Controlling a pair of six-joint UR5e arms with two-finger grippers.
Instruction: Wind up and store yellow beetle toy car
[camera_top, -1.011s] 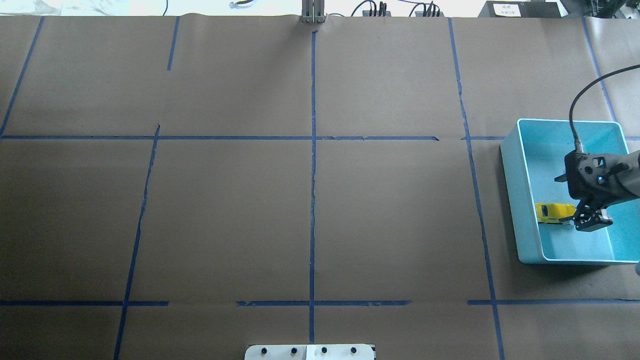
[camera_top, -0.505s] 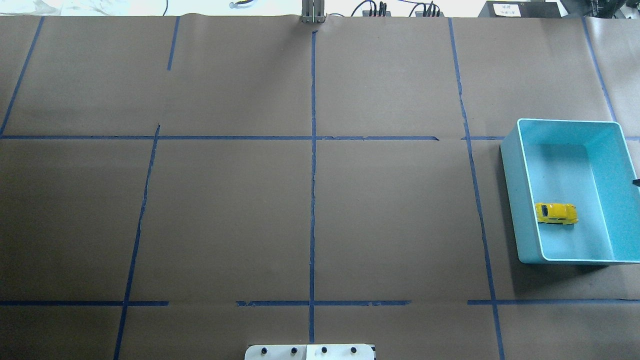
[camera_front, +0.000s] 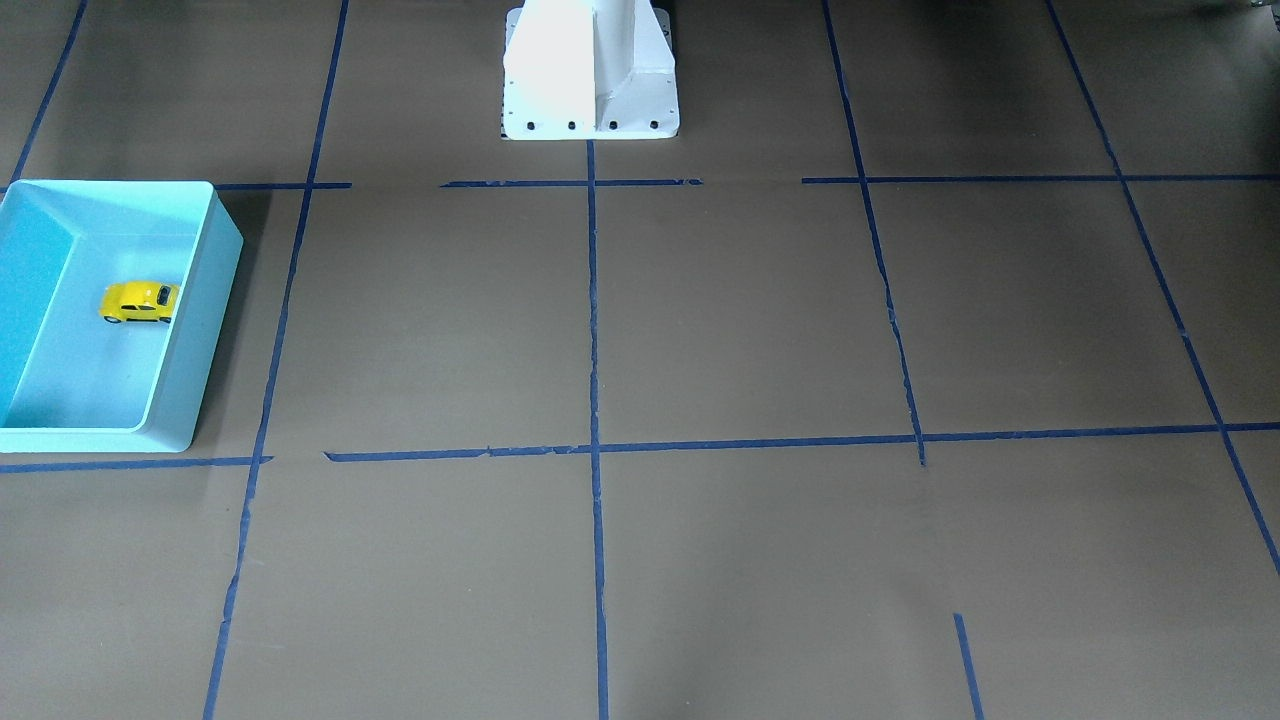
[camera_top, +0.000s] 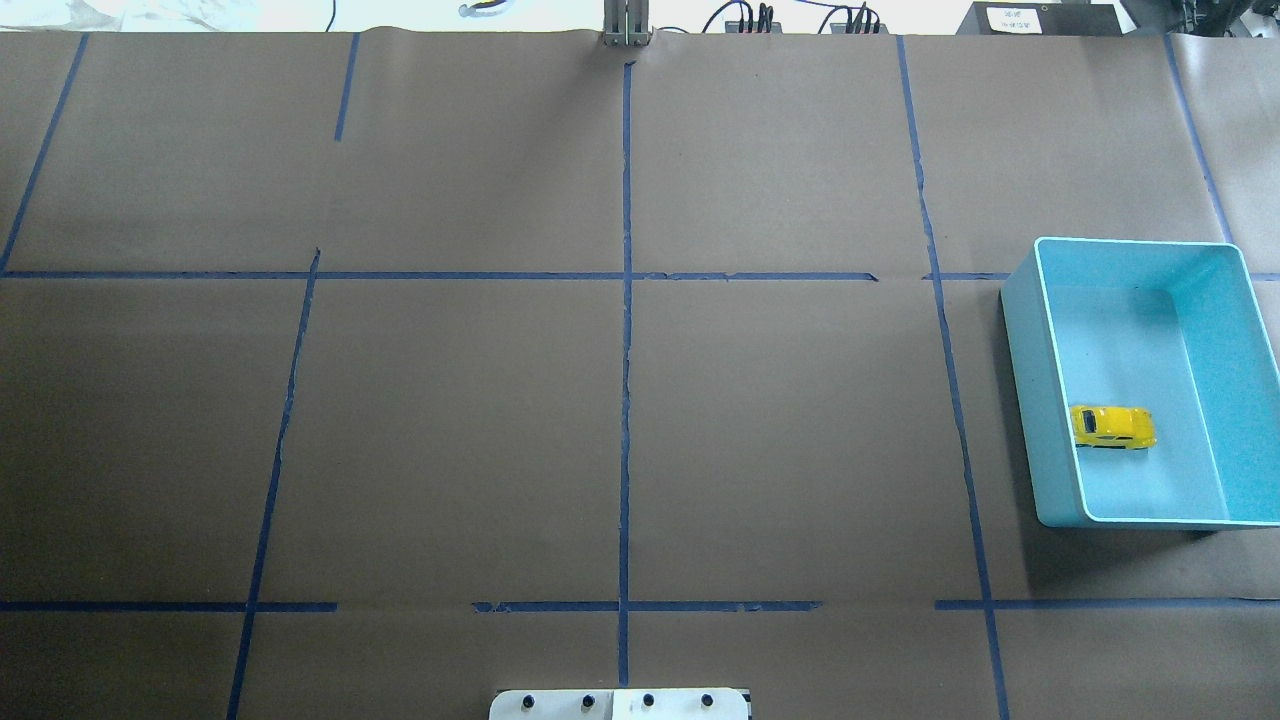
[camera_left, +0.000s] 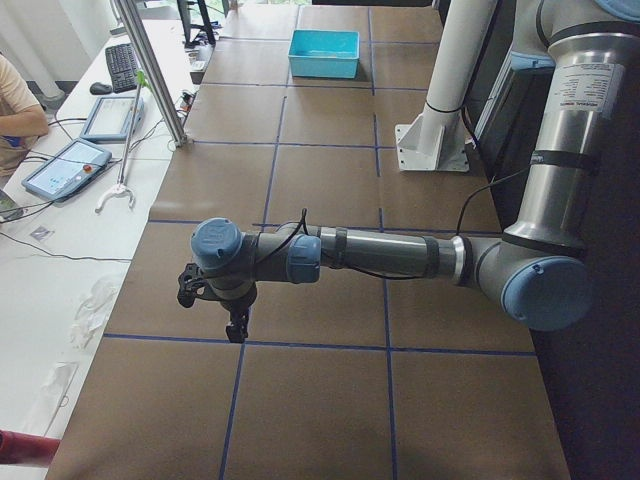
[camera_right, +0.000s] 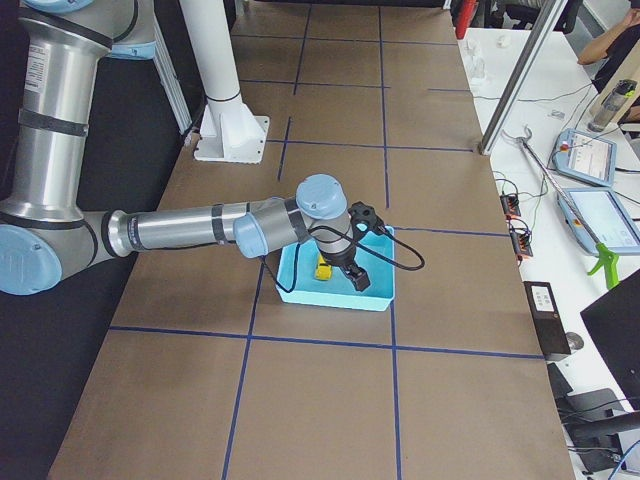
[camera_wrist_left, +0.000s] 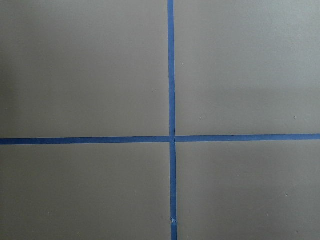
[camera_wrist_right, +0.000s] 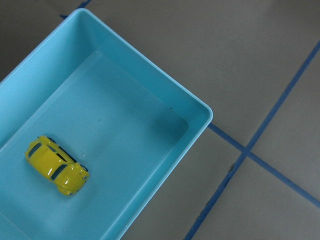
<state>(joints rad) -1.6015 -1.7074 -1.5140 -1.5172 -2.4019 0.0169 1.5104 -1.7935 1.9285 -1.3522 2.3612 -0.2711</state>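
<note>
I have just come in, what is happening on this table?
The yellow beetle toy car sits inside the turquoise bin, and nothing holds it. The right gripper hangs above the bin, apart from the car. The left gripper hovers over the table, far from the bin. Whether either is open, I cannot tell.

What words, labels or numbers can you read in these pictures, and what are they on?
No text is readable anywhere.
The white label on the dark box beyond the table: too small.
Print on the left arm's sticker: blurred.
Print on the right arm's sticker: blurred.
The yellow beetle toy car and turquoise bin: no markings seen.
</note>
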